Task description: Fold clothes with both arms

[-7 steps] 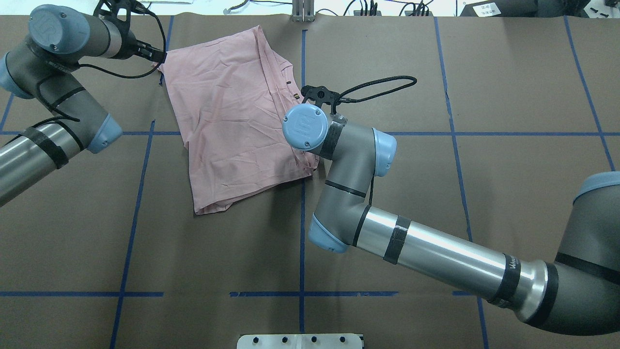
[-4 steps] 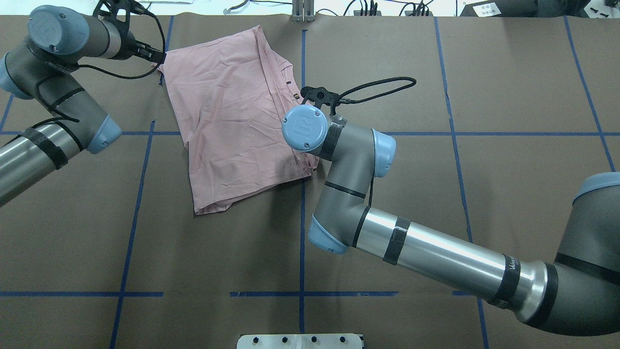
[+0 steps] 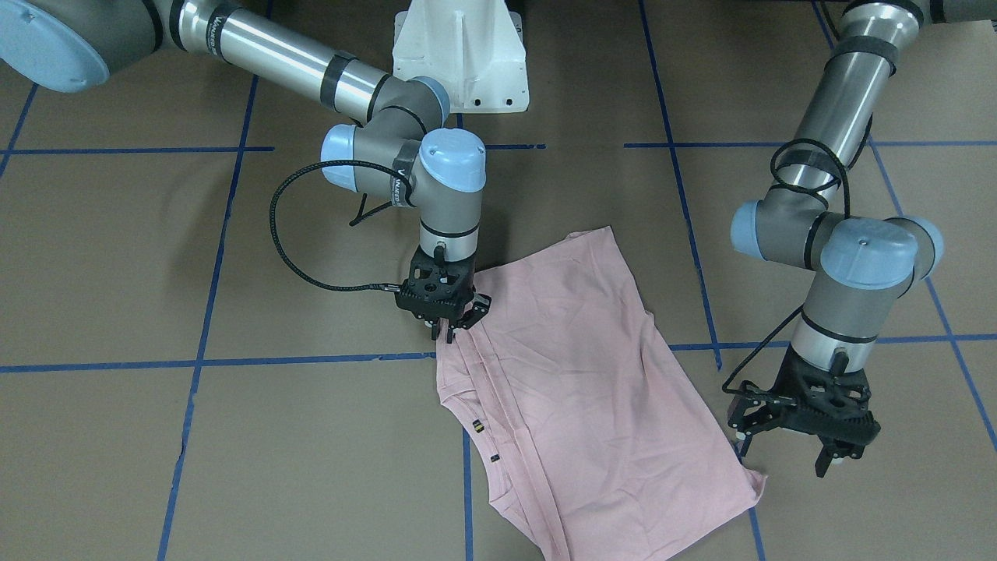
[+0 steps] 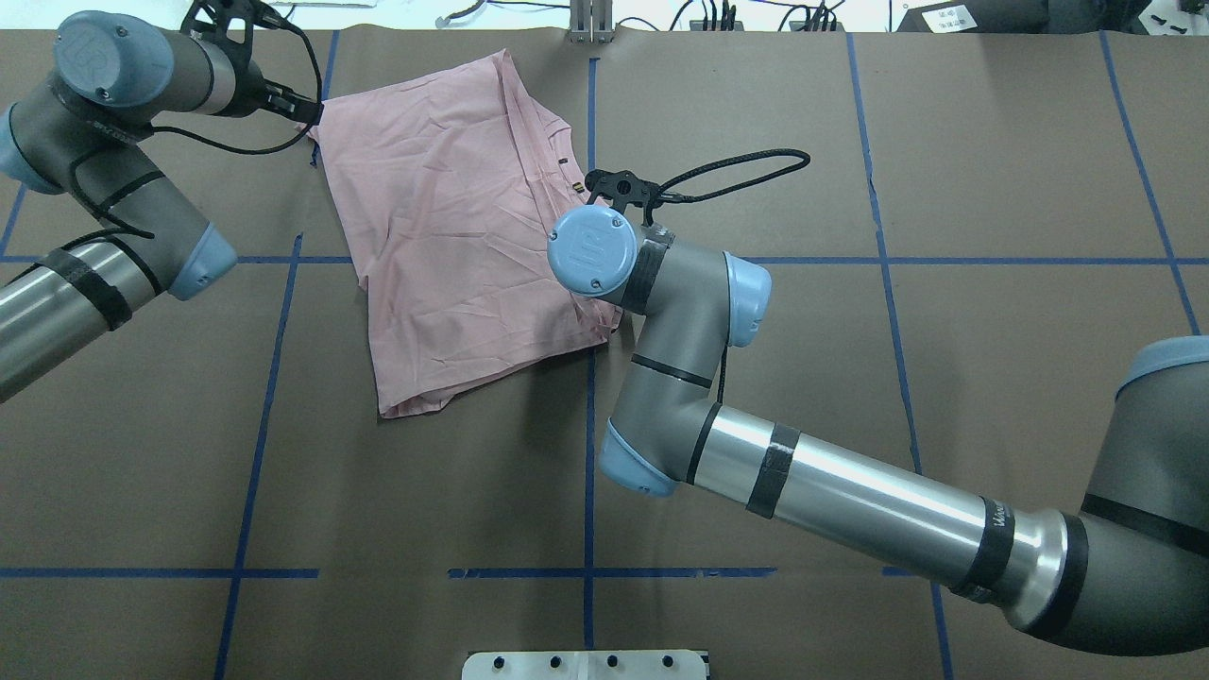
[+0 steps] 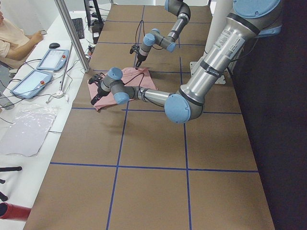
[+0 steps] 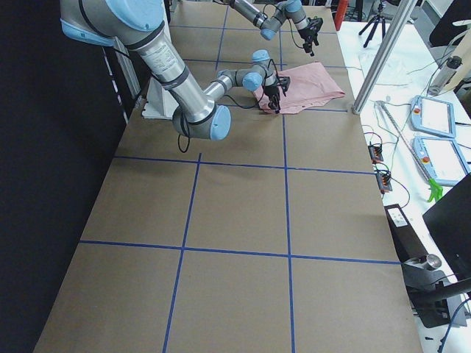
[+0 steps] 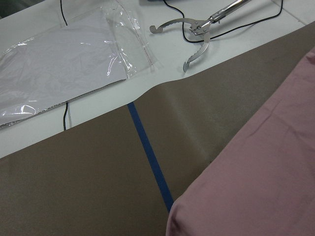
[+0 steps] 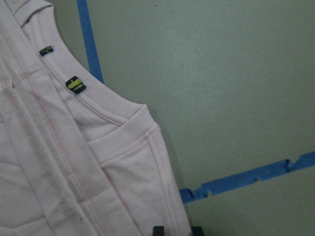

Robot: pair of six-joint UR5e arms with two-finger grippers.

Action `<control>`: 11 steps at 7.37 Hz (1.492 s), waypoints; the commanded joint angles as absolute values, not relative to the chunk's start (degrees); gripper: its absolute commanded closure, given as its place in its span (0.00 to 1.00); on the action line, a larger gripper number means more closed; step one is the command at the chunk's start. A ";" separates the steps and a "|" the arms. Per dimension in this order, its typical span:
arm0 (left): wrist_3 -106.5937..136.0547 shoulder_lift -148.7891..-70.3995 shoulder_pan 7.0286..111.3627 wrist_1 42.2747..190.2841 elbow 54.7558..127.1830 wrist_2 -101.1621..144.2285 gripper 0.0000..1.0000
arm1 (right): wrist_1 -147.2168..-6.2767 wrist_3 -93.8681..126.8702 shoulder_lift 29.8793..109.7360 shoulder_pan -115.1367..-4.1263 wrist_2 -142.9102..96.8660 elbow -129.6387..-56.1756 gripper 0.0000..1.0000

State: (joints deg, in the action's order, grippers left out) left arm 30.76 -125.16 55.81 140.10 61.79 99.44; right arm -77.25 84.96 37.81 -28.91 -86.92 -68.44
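The right fingers [image 8: 157,230] are seen at the bottom edge of the right wrist view with a narrow gap between them. The shirt's stitched hem [image 8: 167,162] lies flat in that gap. Nothing is lifted, so the cloth is judged to be straddled and not yet pinched. The right gripper [image 3: 465,319] is pointed down at a tilt at the shirt's 3 o'clock edge, with 12 o'clock taken as away from the robot in the overhead view. That spot is probably chosen because several folded layers meet there, near the collar [image 8: 106,105] and its two small labels [image 8: 75,84], so one pinch could take them all.

The left fingers [image 3: 826,466] are spread wide and nothing is held in them. The left gripper [image 3: 783,458] is held well above the shirt's 10 o'clock corner, apparently so that the corner can be taken.

The shirt [image 4: 444,236] is laid plain side up and skewed, at about 11 o'clock from the table's middle. Folded layers run along its 3 o'clock side. The table [image 4: 945,378] is covered in brown paper and crossed by blue tape [image 4: 255,397].

Since the two grippers are set at far-apart points of the shirt, a further fold is judged to be in preparation. The layers could be pulled apart if the two sides are lifted unevenly.
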 commanded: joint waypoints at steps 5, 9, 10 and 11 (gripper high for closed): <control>30.76 -125.16 55.81 140.10 61.87 99.49 0.00 | -79.36 84.99 37.71 -28.56 -86.84 -68.55 1.00; 30.85 -124.90 55.81 140.10 62.58 99.49 0.00 | -85.25 84.55 42.86 -28.65 -86.66 -80.11 1.00; 30.85 -124.72 55.81 140.10 62.84 99.49 0.00 | -86.47 84.64 47.41 -25.69 -84.75 -86.77 1.00; 30.85 -124.80 55.72 140.10 62.84 99.58 0.00 | -88.49 84.81 52.16 -21.66 -81.07 -94.41 1.00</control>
State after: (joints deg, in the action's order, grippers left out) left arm 30.84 -124.83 55.79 140.10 62.71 99.52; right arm -86.37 84.65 46.63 -25.70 -84.53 -85.70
